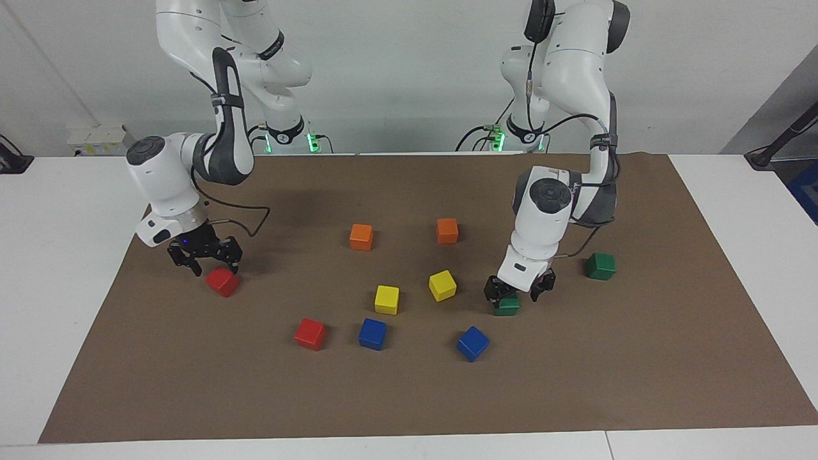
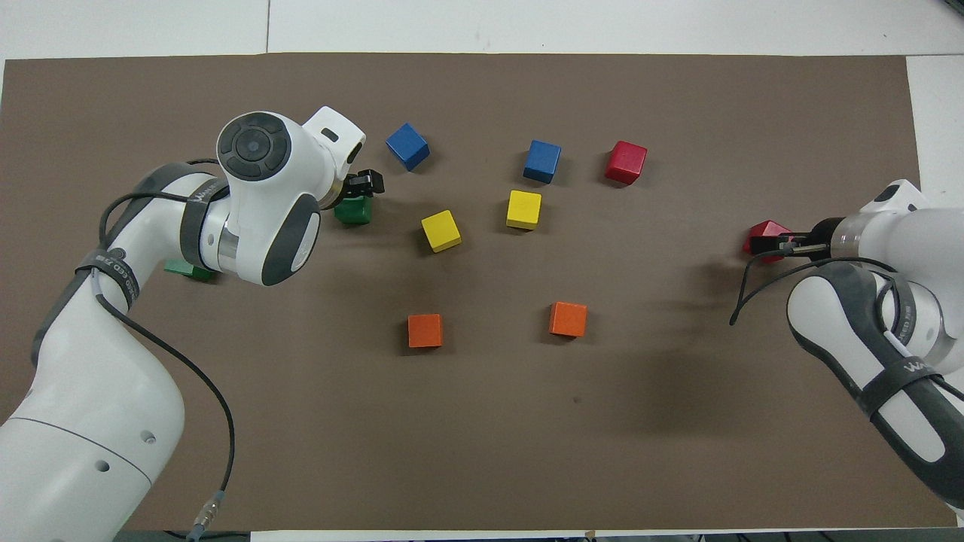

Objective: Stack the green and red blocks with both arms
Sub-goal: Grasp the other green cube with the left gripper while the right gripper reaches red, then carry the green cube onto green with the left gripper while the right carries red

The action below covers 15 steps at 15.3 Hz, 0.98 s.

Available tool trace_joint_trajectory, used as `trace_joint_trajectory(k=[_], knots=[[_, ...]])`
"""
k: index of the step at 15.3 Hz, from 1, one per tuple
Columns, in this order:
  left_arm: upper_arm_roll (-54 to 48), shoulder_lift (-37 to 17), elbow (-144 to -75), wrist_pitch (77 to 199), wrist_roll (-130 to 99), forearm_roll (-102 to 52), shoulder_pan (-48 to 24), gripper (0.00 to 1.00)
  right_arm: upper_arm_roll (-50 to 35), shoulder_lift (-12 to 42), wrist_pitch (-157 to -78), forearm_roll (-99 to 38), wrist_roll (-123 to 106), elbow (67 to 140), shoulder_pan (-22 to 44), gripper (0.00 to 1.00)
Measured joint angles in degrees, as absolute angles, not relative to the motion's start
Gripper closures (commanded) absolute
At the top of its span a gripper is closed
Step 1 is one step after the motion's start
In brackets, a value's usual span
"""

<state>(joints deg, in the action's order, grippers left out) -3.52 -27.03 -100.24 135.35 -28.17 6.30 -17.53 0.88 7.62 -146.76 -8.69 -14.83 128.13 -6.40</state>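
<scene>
My left gripper [image 1: 517, 292] is open and down low at a green cube [image 1: 507, 306], with one finger on each side of it; the overhead view shows the gripper [image 2: 354, 192] and this cube [image 2: 352, 211] too. The second green cube [image 1: 601, 266] lies nearer to the robots, toward the left arm's end, and my left arm half hides it in the overhead view [image 2: 188, 269]. My right gripper [image 1: 206, 260] is open just over a red cube [image 1: 222, 282], which also shows in the overhead view [image 2: 762, 235]. The other red cube [image 1: 310, 333] lies apart, farther from the robots.
Two orange cubes [image 1: 361, 236] [image 1: 447, 230], two yellow cubes [image 1: 386, 299] [image 1: 442, 285] and two blue cubes [image 1: 372, 333] [image 1: 473, 343] lie spread over the middle of the brown mat [image 1: 639, 383]. White table [image 1: 57, 255] borders the mat.
</scene>
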Motion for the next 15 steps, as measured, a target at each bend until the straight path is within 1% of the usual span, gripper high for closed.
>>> trace_joint_trajectory(k=[1, 2, 3, 4, 6, 8, 11, 15], knots=[[-3.6, -27.2, -101.4, 136.9, -28.2, 6.3, -17.6, 0.00, 0.8, 7.6, -146.7, -8.7, -14.8, 127.8, -5.9, 0.00], [-3.7, -27.4, -102.3, 137.9, -28.2, 6.3, -17.6, 0.30, 0.8, 7.6, -146.0, -8.7, -14.1, 126.9, -4.9, 0.00], [-3.8, -27.4, -102.9, 138.3, -28.2, 6.3, -17.7, 0.85, 0.9, 7.8, -144.0, -8.1, -11.9, 125.3, -3.7, 0.00], [-3.8, -27.4, -103.3, 138.4, -28.2, 6.3, -17.7, 1.00, 0.8, 8.1, -140.6, -6.0, -7.6, 122.4, -2.2, 0.00], [-3.8, -27.4, -103.6, 138.4, -28.2, 6.3, -17.6, 1.00, 0.7, 9.8, -132.0, 0.7, 5.5, 113.9, 1.0, 0.00], [-3.5, -27.2, -103.2, 136.2, -27.6, 6.5, -17.5, 1.00, 0.5, 13.5, -126.0, 3.1, 16.8, 104.7, 4.6, 0.00], [-3.3, -26.2, -100.9, 126.9, -19.9, 7.0, -15.1, 1.00, 0.5, 21.4, -124.4, 3.8, 27.8, 95.1, 8.2, 0.00], [-3.0, -20.3, -101.0, 118.3, -2.4, 7.2, -6.9, 1.00, 0.6, 31.9, -122.8, 4.1, 34.2, 85.2, 9.8, 0.00]])
